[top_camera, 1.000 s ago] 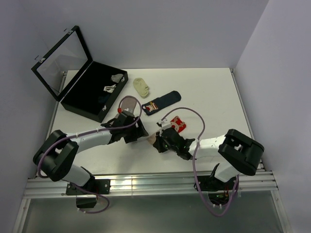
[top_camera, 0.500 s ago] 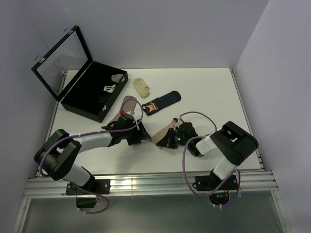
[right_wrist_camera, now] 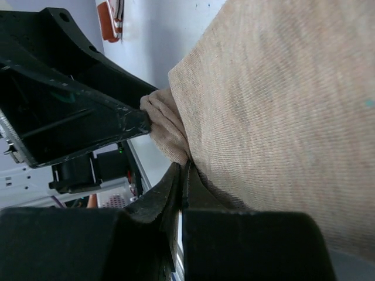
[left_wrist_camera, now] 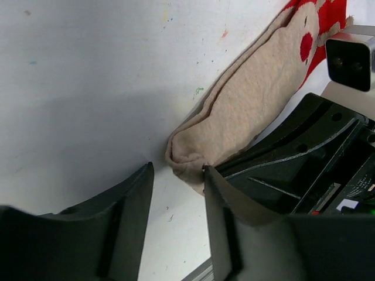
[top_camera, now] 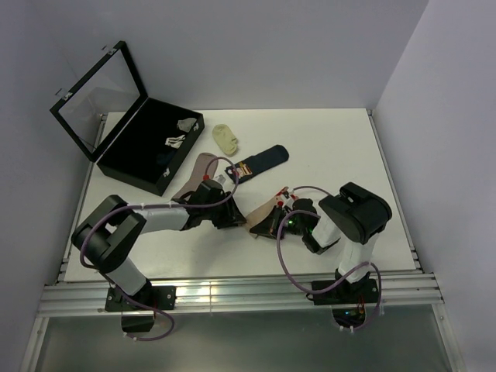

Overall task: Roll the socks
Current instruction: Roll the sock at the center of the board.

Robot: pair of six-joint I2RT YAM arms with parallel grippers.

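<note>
You have the right gripper (right_wrist_camera: 183, 172) clamped on the beige sock (left_wrist_camera: 246, 111), the left gripper (left_wrist_camera: 177, 178) half-open at its end; navy sock (top_camera: 265, 160) and pink sock (top_camera: 200, 169) look unrolled.

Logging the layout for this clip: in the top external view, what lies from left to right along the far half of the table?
black case → pale-yellow sock → navy sock

- Left arm (top_camera: 147, 219): base near left, elbow raised, forearm stretched right toward the table's middle.
- Left gripper (left_wrist_camera: 176, 170): low over the surface, jaws standing partly apart with a plain gap.
- Right arm (top_camera: 353, 221): base near right, folded tight, wrist reaching left.
- Right gripper (right_wrist_camera: 183, 175): fingers pressed together, pinching a fold of the beige sock (right_wrist_camera: 275, 105).
- Grippers face each other, just beside one another.
</note>
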